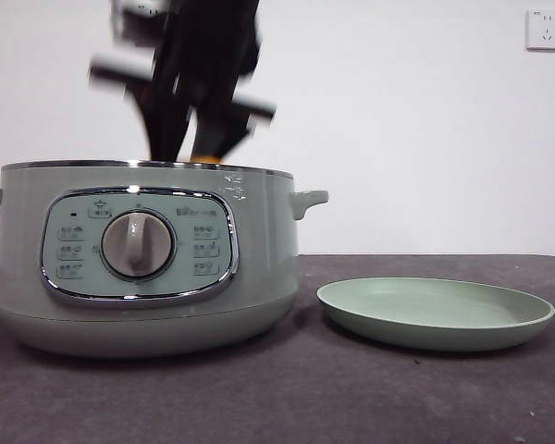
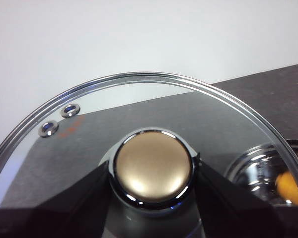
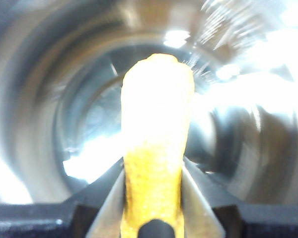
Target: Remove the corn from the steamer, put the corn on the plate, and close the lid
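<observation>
The right gripper [image 3: 154, 218] had its two black jaws closed against the sides of the short, stubby yellow-orange corn cob [image 3: 156, 148], which in the right wrist view stood out from between them over the shiny metal bowl of the large round sage-green electric steamer [image 1: 139, 250]. In the front view the dark arm reached down from above to the steamer's chrome rim, and only a small orange bit of the corn [image 1: 206, 158] peeped over that rim, so the cob was at the steamer's mouth and, as I judge, only partly clear of it. Its long axis ran crosswise to the fingers, free end out to the side; a grip across the thickness probably suited a lift straight up past the rim. The left gripper [image 2: 151, 171] had its jaws shut on the pale rounded knob of the low-domed glass lid [image 2: 139, 99] with chrome rim, holding it away from the pot, presumably to keep the opening free. The shallow round pale green plate [image 1: 435, 314] lay bare on the dark desk [image 1: 287, 398] just beside the steamer, ready for the cob.
</observation>
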Controlling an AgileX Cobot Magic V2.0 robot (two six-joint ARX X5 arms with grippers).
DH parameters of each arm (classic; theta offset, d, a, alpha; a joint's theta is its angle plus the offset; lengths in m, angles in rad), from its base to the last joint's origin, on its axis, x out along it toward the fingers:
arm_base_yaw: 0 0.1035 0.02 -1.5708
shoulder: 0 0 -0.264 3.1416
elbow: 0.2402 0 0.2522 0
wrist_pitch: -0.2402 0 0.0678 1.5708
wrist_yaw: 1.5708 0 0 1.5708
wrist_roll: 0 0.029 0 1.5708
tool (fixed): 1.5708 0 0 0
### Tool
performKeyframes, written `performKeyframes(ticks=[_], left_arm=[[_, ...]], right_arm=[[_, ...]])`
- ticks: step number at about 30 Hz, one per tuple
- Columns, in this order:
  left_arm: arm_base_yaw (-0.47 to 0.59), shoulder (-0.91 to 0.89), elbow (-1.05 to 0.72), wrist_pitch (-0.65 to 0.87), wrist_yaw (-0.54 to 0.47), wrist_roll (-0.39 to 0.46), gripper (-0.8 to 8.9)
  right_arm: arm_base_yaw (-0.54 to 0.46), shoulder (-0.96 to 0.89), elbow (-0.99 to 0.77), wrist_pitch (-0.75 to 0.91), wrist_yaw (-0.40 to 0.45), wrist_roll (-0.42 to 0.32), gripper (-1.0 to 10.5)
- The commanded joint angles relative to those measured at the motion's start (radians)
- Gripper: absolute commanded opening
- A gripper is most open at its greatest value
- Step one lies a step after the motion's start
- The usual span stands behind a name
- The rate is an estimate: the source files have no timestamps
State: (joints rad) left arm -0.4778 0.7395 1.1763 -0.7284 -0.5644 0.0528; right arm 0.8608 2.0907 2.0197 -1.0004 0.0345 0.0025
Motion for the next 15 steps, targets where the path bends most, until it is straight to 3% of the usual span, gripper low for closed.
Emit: performKeyframes(ticks=[1, 6, 11, 15], left_arm=[[0.001, 0.005, 0.011, 0.055, 0.037, 0.0, -0.09], [0.001, 0.045, 0.011, 0.086, 0.124, -0.001, -0.09], [0.001, 0.091, 0.011, 0.116, 0.201, -0.008, -0.09], [0.001, 0.12, 0.011, 0.136, 0.253, -0.024, -0.09]], right_arm=[[-0.015, -0.086, 0.01, -0.07, 0.011, -0.023, -0.1], [-0.061, -0.188, 0.01, -0.22, 0.083, -0.017, -0.1], [-0.137, -0.223, 0.01, -0.363, 0.136, 0.05, -0.1], [-0.209, -0.227, -0.026, -0.373, 0.155, 0.082, -0.1]])
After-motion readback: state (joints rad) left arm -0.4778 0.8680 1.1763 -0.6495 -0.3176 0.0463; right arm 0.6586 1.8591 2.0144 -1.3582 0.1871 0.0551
